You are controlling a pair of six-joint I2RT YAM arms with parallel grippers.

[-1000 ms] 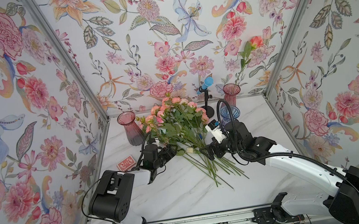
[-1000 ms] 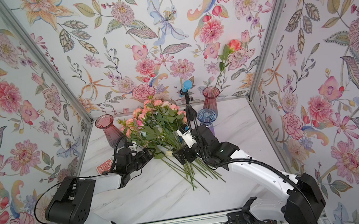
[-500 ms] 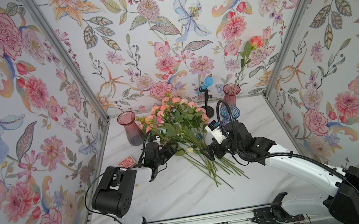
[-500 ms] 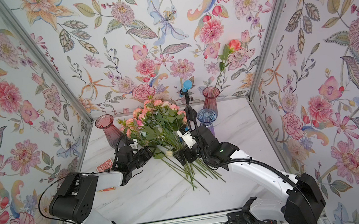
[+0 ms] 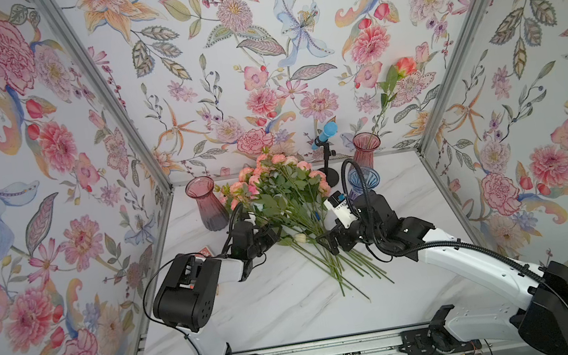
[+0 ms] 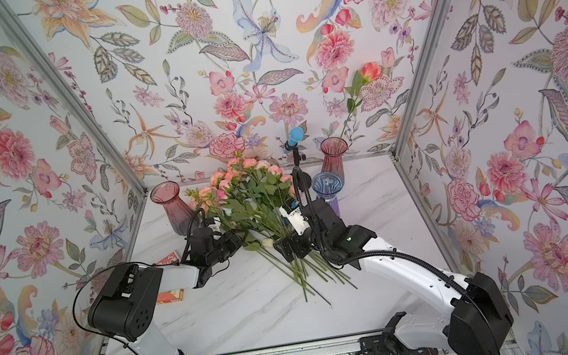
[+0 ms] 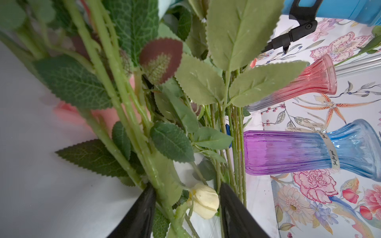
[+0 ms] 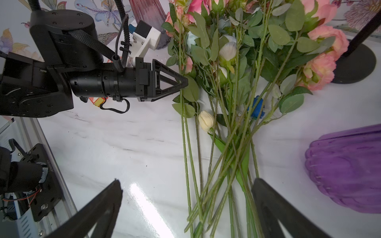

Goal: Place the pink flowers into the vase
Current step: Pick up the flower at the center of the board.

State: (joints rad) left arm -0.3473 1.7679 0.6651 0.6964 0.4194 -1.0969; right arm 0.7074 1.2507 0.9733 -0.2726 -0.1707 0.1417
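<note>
1. Nearest, in the lower middle of both top views, the bare white counter (image 5: 275, 309) is being crossed by the cut stem ends (image 5: 342, 272), which are fanning out over it.
2. Just above them in the frame, the right claw (image 5: 326, 242) is being held wide open over the stems. In the right wrist view (image 8: 186, 181) nothing is being gripped, though stems are being overlapped by one finger.
3. Left of centre, the left claw (image 5: 276, 235) is being held partly open among the leafy stems. In the left wrist view (image 7: 186, 185) a thick stem and a cream bud (image 7: 204, 201) are being straddled. One finger is being touched by that stem, and nothing is being pinched.
4. At the frame's centre, the pink flowers (image 5: 276, 187) are being shown lying as one bundle on the counter, with the blooms pointing toward the back wall.
5. Farther back, the blooms are being flanked by a smoky pink vase (image 5: 208, 205) on the left and a blue vase (image 5: 362, 178) on the right.
6. Farthest, a single pink bloom (image 5: 405, 66) is being carried by a rose vase (image 5: 365, 147), just beside a blue microphone (image 5: 325, 133).
</note>
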